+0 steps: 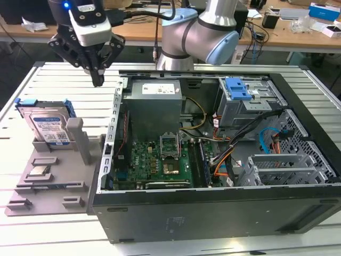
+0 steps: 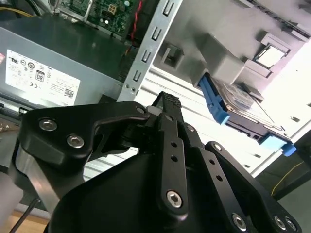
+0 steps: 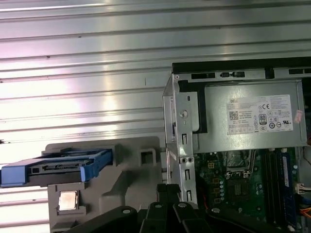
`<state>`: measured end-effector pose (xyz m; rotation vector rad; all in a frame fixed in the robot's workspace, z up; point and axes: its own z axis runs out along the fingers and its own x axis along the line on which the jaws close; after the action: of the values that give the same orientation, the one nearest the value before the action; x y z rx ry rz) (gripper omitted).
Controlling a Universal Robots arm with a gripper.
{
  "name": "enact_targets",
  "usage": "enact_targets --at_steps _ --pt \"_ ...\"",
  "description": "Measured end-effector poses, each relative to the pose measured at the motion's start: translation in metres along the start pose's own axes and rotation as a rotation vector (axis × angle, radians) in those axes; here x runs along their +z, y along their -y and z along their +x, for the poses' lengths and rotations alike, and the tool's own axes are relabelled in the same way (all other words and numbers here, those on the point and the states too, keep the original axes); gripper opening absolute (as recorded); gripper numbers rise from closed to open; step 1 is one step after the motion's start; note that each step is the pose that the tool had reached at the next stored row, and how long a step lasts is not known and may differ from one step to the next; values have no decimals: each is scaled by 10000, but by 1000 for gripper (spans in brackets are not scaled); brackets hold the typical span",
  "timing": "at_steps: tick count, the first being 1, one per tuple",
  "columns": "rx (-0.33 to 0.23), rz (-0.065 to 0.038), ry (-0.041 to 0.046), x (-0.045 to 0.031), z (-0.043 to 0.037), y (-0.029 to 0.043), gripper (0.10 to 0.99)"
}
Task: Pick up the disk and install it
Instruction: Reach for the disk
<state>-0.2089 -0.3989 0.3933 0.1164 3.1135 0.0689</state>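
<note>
**Item 1, gripper** (image 2: 167,101): black, on the arm's wrist. Its fingers (image 2: 171,127) are closed tip to tip with nothing between them. In the exterior view the gripper (image 1: 97,80) hangs over the slatted metal surface (image 1: 58,80), between the grey fixture and the far left corner of the computer case, touching neither.

**Item 2, disk** (image 1: 50,128): silver, labelled, framed by a blue carrier bracket (image 1: 21,102). It stands on edge in a slot of the grey fixture (image 1: 53,186), well apart from the gripper. Probably it is set upright so that both flat faces stay free for a grasp from above. It shows in both wrist views, edge-on in the first (image 3: 58,167).

**Item 3, grey fixture, contents:** the disk in its slot, and a small square chip (image 1: 40,170) lying flat in a shallow recess. The other recesses hold nothing that can be made out, apart from a thin memory stick in another slot.

**Item 4, computer case** (image 1: 213,213): laid on its side with the panel off, seemingly to give access from above. Contents:
- power supply (image 1: 154,104)
- green motherboard (image 1: 154,160)
- drive cage with blue latch (image 1: 237,88)
- orange and blue cables (image 1: 266,141)

The disk is not yet in the case.
</note>
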Motion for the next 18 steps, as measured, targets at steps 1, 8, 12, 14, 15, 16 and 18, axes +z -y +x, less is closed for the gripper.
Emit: enact_targets --at_steps 1,8,12,14,15,16,18 --pt "2 0 0 -1 42 3 106" --pt "0 0 0 -5 186 14 106" --pt "2 0 0 -8 295 22 106" --pt "1 0 -1 -9 343 25 106" --pt "0 0 -1 -10 368 27 106" --pt "0 1 -1 -11 395 29 106" --pt "2 0 -1 -12 457 33 106"
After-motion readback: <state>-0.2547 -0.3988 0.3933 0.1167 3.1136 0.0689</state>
